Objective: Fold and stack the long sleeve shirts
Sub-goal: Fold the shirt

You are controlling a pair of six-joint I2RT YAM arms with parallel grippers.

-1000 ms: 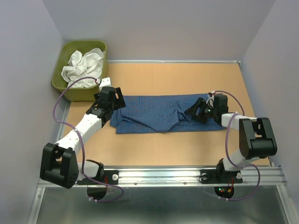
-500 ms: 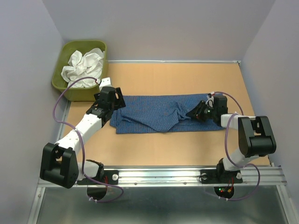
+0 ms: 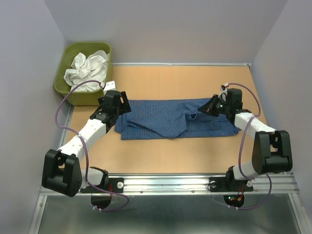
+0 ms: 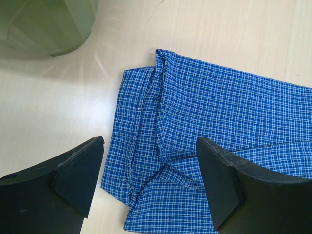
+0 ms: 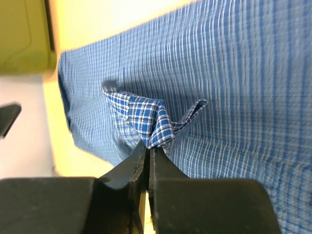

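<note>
The dark blue checked shirt (image 3: 170, 119) lies spread in a long, rumpled strip on the tabletop (image 3: 170, 83). It begins just beside the olive-green tub (image 3: 87, 97), on the side nearer my bases, and runs away from the tub towards the right wall. The white garment (image 3: 87, 67) is crumpled inside the tub, heaped above its rim.

My left pincer (image 4: 148, 146) hangs over the end of the shirt closest to the tub. Its jaws stand wide apart and hold nothing. Between my two fingers the wrist view shows the folded edge of the checked cloth, with the tub's rounded corner just beyond on bare tabletop.

My right pincer (image 5: 147, 146) is at the part of the shirt farthest from the tub, near the cloth's far edge. Its jaws are pressed together on a small fold of the blue shirt. The pinched fabric stands up in a little peak at my fingertips, with a flap of cloth bent over beside it. The rest of the shirt lies flat around that peak.
</note>
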